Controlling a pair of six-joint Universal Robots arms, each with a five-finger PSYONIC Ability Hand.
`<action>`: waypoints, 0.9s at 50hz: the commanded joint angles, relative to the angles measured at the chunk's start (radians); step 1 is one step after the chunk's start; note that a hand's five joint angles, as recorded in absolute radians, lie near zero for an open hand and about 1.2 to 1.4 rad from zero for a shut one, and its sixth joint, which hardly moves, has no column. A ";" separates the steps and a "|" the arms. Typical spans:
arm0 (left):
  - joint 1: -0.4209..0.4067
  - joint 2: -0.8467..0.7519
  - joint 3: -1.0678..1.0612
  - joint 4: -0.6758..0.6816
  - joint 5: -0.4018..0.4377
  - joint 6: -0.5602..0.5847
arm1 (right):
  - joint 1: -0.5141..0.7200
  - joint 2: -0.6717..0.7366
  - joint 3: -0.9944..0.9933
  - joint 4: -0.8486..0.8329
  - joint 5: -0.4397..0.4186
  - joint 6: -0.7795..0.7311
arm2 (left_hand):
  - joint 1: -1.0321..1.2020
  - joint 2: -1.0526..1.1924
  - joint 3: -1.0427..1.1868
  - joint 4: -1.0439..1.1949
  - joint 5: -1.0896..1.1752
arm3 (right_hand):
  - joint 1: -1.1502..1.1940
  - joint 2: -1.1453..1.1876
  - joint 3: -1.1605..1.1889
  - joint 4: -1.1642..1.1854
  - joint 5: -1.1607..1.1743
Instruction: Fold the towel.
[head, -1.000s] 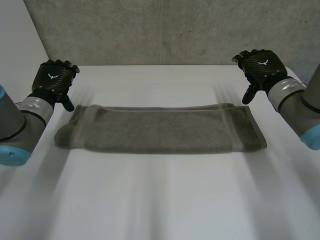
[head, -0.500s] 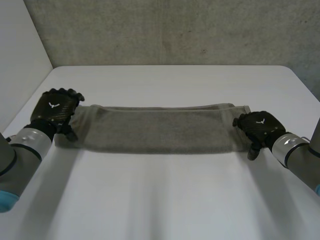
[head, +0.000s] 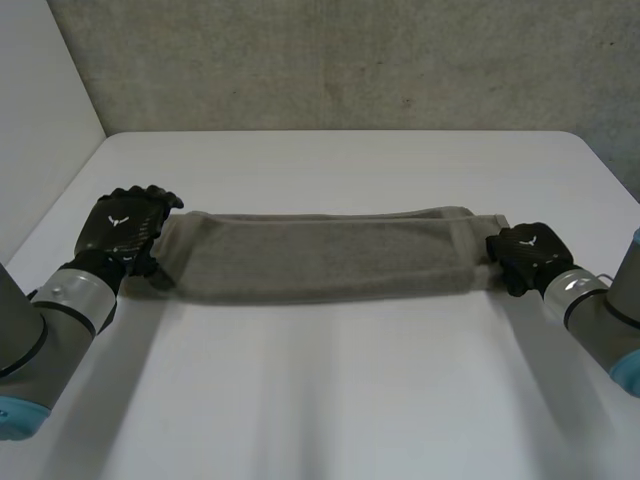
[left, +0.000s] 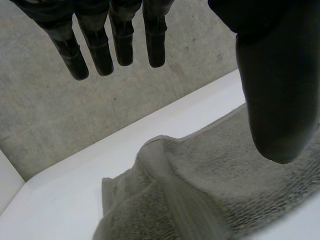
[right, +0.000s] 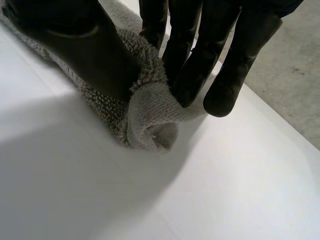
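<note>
The grey towel (head: 320, 255) lay across mid-frame on the desk (head: 330, 400), long axis left to right. The right hand (head: 527, 255) pinched its right end; the left hand (head: 125, 228), unclenched, sat at its left end.

A grey towel (head: 320, 255) lies in a long strip across the white table (head: 330, 390).

In the head view the right hand (head: 525, 255) hides one end of the towel (head: 320, 255), the left hand (head: 122, 228) the other.
</note>
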 joint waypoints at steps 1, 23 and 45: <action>-0.001 0.003 -0.023 0.023 0.003 0.002 | -0.065 -0.035 -0.001 0.017 0.000 0.000 | -0.050 -0.048 -0.054 -0.057 -0.010 | 0.087 0.095 0.102 0.063 0.070; 0.018 0.019 -0.026 0.024 0.005 0.002 | 0.021 -0.189 -0.340 0.306 -0.027 -0.080 | -0.059 -0.056 -0.063 -0.066 -0.019 | 0.087 0.095 0.102 0.063 0.070; 0.016 0.017 -0.060 0.050 0.005 0.009 | 0.754 0.287 -0.632 0.283 0.245 -0.193 | -0.062 -0.059 -0.066 -0.069 -0.022 | -1.135 -1.127 -1.120 -1.159 -1.151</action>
